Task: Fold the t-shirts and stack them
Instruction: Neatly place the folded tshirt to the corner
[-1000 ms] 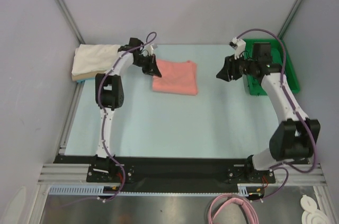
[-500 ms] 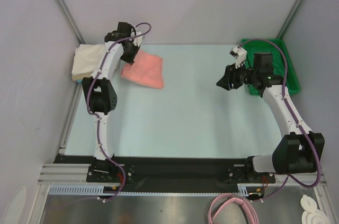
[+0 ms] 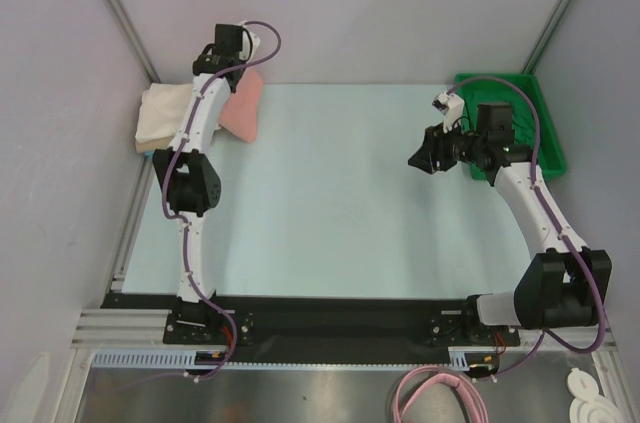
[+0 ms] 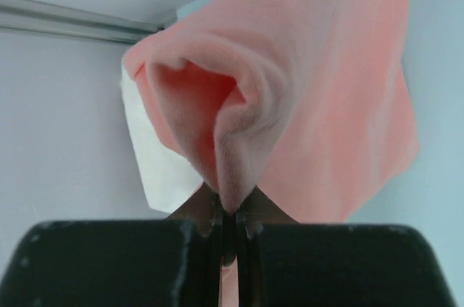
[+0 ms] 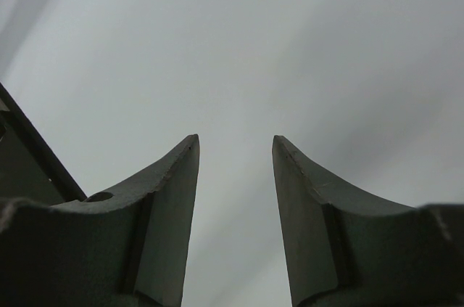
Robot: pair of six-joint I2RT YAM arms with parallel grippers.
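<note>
My left gripper [image 3: 232, 71] is shut on the folded salmon-pink t-shirt [image 3: 243, 106] and holds it raised at the far left, hanging just right of the stack. In the left wrist view the pink cloth [image 4: 319, 82] is pinched between the jaws of the left gripper [image 4: 230, 209], with a white t-shirt [image 4: 156, 162] behind it. The stack of folded white t-shirt [image 3: 165, 111] on a tan one lies at the far left corner. My right gripper [image 3: 418, 157] is open and empty, held above the table's right side; it also shows in the right wrist view [image 5: 233, 147].
A bright green plastic tray [image 3: 545, 133] sits at the far right corner, partly under the right arm. Grey walls and metal posts close in the table at the back and sides. The light blue mat [image 3: 330, 213] covers the table.
My left gripper has lifted the pink t-shirt off the mat and carried it left and back toward the white stack. The right gripper has moved slightly toward the front.
</note>
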